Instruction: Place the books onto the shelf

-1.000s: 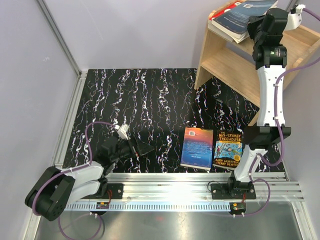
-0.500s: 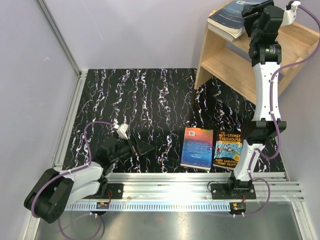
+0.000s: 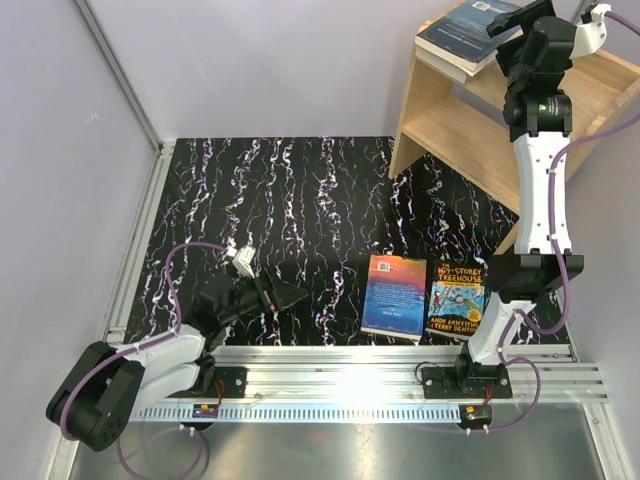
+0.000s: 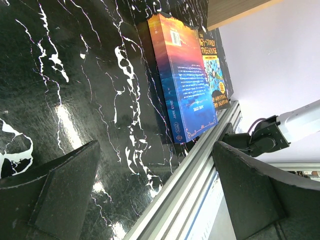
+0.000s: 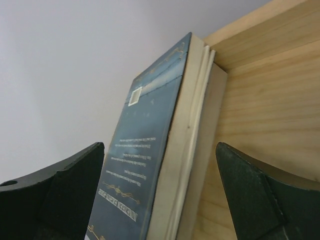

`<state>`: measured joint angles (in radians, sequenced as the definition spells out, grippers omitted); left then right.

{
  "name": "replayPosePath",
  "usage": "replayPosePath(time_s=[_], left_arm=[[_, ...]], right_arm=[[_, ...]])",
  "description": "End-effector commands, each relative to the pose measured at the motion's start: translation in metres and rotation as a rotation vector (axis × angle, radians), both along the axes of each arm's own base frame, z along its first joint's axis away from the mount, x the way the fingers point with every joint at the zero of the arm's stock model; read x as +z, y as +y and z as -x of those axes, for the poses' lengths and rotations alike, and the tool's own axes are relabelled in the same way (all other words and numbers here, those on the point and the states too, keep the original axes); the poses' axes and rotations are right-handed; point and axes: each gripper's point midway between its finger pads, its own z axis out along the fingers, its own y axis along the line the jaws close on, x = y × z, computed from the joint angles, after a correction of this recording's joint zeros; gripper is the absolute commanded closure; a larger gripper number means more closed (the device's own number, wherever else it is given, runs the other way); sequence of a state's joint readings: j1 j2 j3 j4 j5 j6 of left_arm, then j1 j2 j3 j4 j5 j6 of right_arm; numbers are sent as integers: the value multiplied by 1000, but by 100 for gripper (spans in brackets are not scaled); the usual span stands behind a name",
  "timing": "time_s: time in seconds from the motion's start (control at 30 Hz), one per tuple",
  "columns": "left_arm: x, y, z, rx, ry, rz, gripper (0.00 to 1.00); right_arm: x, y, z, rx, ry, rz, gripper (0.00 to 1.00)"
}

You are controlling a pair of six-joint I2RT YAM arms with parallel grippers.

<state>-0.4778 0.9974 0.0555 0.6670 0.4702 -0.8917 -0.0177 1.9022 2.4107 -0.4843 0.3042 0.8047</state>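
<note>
- A black tabletop point(image 3: 300, 200) veined with white is filling the middle of the overhead view, with pale lavender walls standing around it and a metal rail point(image 3: 350, 362) running along the lower edge.
- The shelf point(image 3: 455, 125) of light wood is sitting in the upper right corner.
- A small stack of books point(image 3: 462, 30), the top one dark blue-grey, is lying flat on its top board at the board's left end.
- The right gripper point(image 3: 512, 22) is hovering over that stack with its fingers point(image 5: 65, 195) spread wide; in the wrist view the dark book is showing between them, and neither finger is pressing on it.
- Two more books are lying flat on the table at lower centre, just beside each other: a blue one with an orange sunset point(image 3: 393, 296) and the blue-yellow Treehouse book point(image 3: 457, 298) to its right.
- The left gripper point(image 3: 288, 297) is resting low at lower left, fingers gaping wide, gripping nothing and pointing toward the sunset book.
</note>
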Motion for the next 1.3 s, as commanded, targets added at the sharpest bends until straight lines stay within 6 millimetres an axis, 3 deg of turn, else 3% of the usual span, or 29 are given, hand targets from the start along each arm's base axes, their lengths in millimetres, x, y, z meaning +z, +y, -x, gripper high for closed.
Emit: replayPosePath(time_s=[0.0, 0.1, 0.13, 0.23, 0.27, 0.3, 0.33, 0.37, 0.4, 0.43, 0.47, 0.5, 0.53, 0.57, 0.6, 0.63, 0.67, 0.7, 0.73, 0.77, 0.8, 0.83, 0.87, 0.97, 1.07, 1.17, 1.27], left_arm=[[-10, 5, 6, 14, -4, -5, 1], [-9, 6, 5, 16, -7, -3, 1], [-9, 6, 5, 16, -7, -3, 1], [-11, 6, 6, 16, -1, -12, 1], [-11, 6, 5, 16, 0, -14, 1], [-12, 6, 4, 18, 2, -17, 1], [-12, 6, 5, 16, 4, -20, 1], [-13, 5, 4, 14, 6, -24, 1], [-12, 4, 3, 13, 10, -28, 1], [-11, 2, 0, 13, 13, -37, 1], [-16, 3, 1, 13, 27, -51, 1], [-12, -3, -2, -2, 29, -58, 1], [-15, -6, -2, -11, 42, -85, 1], [-17, -16, 4, -53, 51, -112, 1], [-6, -30, -6, -72, 20, -142, 1], [-20, -29, -7, -49, 67, -237, 1], [-16, -40, -8, -62, 52, -271, 1], [-22, -56, 3, -121, 50, -319, 1], [-4, -72, -7, -110, 12, -313, 1], [-10, -86, -1, -147, 23, -330, 1], [-8, -95, -2, -148, 35, -323, 1], [7, -110, -12, -144, 20, -300, 1], [6, -117, -14, -149, 30, -306, 1], [-15, -146, -15, -186, 76, -368, 1], [-30, -165, -15, -211, 107, -412, 1], [-47, -175, -13, -216, 142, -447, 1], [-56, -180, -10, -221, 166, -451, 1]], right_arm=[[21, -18, 49, -87, 12, 74, 0], [7, -24, 63, -117, 46, 99, 0], [20, -25, 83, -127, 18, 105, 0], [18, -28, 122, -150, 24, 117, 0], [14, -27, 132, -146, 38, 117, 0], [-7, -25, 137, -133, 81, 117, 0], [7, -21, 166, -113, 33, 116, 0], [-20, -9, 167, -41, 88, 123, 0], [-12, 0, 195, -4, 47, 108, 2], [-49, 19, 196, 96, 116, 99, 3], [-64, 26, 205, 133, 138, 89, 4], [-69, 48, 225, 210, 123, 68, 5], [-89, 63, 230, 270, 157, 57, 5], [-136, 74, 231, 309, 253, 50, 6], [-155, 98, 242, 381, 287, 40, 6], [-182, 105, 247, 388, 354, 37, 6], [-222, 115, 253, 414, 448, 47, 6], [-241, 134, 262, 463, 495, 56, 6], [-260, 135, 266, 444, 546, 75, 5], [-290, 138, 272, 451, 616, 95, 5], [-307, 144, 276, 460, 659, 100, 4], [-322, 141, 280, 445, 705, 103, 3], [-344, 139, 286, 437, 761, 106, 2], [-380, 130, 297, 394, 864, 107, 0], [-399, 119, 303, 333, 915, 120, 0], [-414, 116, 304, 319, 967, 137, 0], [-434, 126, 303, 352, 1032, 125, 0]])
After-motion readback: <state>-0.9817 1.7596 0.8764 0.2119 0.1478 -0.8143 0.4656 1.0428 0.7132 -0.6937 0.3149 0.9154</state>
